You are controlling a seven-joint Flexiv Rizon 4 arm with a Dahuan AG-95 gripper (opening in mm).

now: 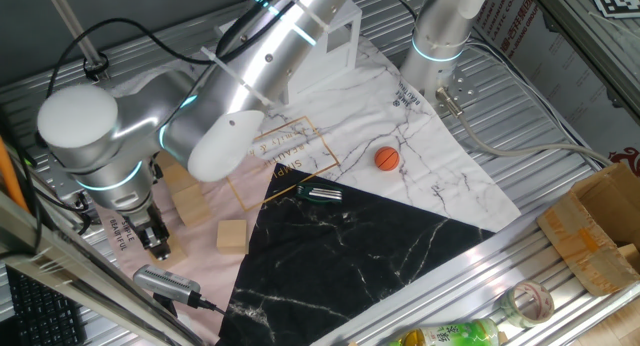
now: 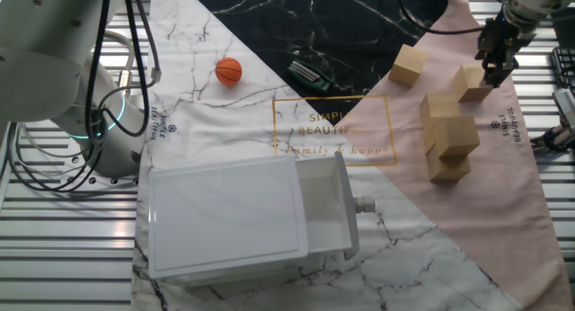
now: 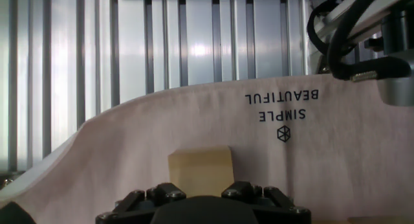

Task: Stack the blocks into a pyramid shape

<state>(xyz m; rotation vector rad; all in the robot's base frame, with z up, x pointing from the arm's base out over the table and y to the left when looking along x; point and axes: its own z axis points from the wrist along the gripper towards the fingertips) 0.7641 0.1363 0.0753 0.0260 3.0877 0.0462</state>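
Note:
Several tan wooden blocks lie on the pink part of the cloth. Three of them form a cluster [image 2: 452, 136], with one block resting on top of the others. One block [image 2: 409, 64] lies alone nearer the black marble area, also seen as the single block [image 1: 232, 236]. My gripper [image 2: 496, 75] hangs at the cloth's edge, right against another block [image 2: 469, 83]. In the hand view this block [image 3: 200, 171] sits centred just past the gripper's black body. The fingertips are hidden, so contact is unclear. In the one fixed view the gripper [image 1: 158, 244] stands low over the cloth.
An orange ball [image 2: 228, 70] lies on the white marble cloth. A white cabinet with an open drawer stands near the arm's base. A small dark green and black object [image 2: 311, 75] lies on the black area. Cables and ribbed metal table [image 3: 194, 43] surround the cloth.

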